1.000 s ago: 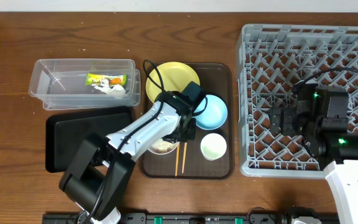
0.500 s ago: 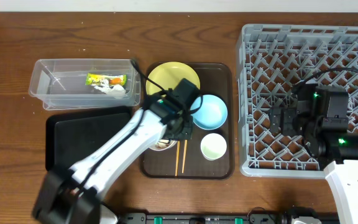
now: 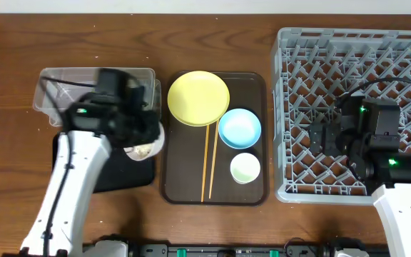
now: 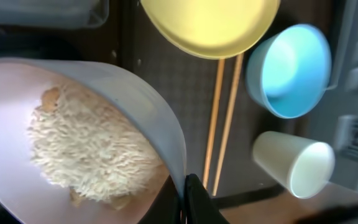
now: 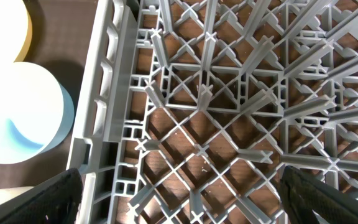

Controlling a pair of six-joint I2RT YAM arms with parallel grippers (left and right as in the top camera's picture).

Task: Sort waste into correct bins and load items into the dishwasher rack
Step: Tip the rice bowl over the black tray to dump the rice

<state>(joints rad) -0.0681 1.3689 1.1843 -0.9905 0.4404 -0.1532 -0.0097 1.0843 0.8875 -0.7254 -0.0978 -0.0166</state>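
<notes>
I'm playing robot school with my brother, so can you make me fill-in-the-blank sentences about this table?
The left hand holds a pinkish-white bowl of loose white ____ scraps.
Two thin wooden chopsticks lie on the dark-brown serving tray, which also carries a round plate coloured ____.
The right hand, over the grey plastic dishwasher rack, is wide ____.
Missing words: rice; yellow; open.

Robot-lab setup: wooden table (image 3: 13, 43), dishwasher rack (image 3: 334, 33)

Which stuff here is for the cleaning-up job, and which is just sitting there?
For the job: rice bowl, yellow plate, blue bowl, cup, chopsticks, clear tub, black tray, grey rack.
Just there: brown serving tray, wooden table.
</notes>
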